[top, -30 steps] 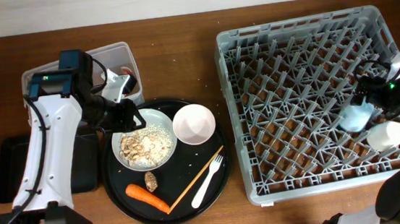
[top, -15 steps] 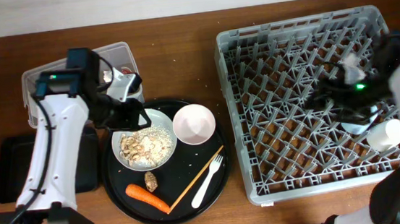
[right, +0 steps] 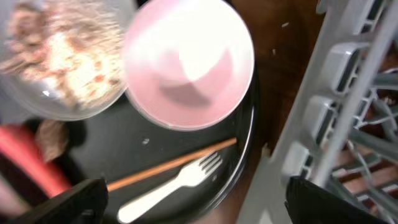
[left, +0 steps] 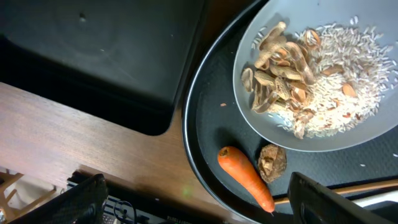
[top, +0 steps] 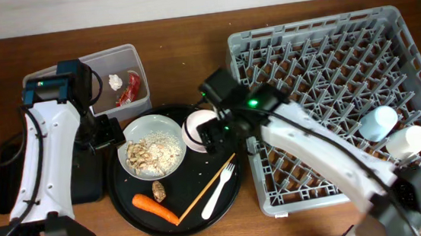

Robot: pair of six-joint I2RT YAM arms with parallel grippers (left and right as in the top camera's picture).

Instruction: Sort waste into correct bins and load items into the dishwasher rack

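Currently the left claw (top: 108, 132) is released: in the left wrist view its two fingers (left: 87, 199) stand wide apart with nothing between them. It hangs over the rim of the round black tray (left: 193, 155). Directly ahead of this claw lie the orange carrot (left: 245, 177) and the brown lump (left: 272, 162), just beside each other. Further ahead on one side is the speckled plate (left: 348, 140), which carries the beige food scraps (left: 292, 81). On the other side is the shallow black tray (left: 93, 62). Beyond the claw, in the overhead view, the clear tub (top: 117, 56) holds the red wrapper (top: 130, 88) and the white paper (top: 116, 82).

The right claw (top: 208, 133) is also released, fingers (right: 81, 199) spread and holding nothing. It hangs above the round tray, at the edge of the pink-white bowl (right: 189, 62). The bowl is ahead of the claw. The white fork (right: 174, 186) and the wooden chopstick (right: 174, 163) lie side by side between the claw's fingers, on the tray floor. The dishwasher rack (right: 336, 124) stands beside the claw. Well away from this claw, in the overhead view, the blue cup (top: 377, 122) and the cream cup (top: 409, 141) sit in the rack near its far edge.
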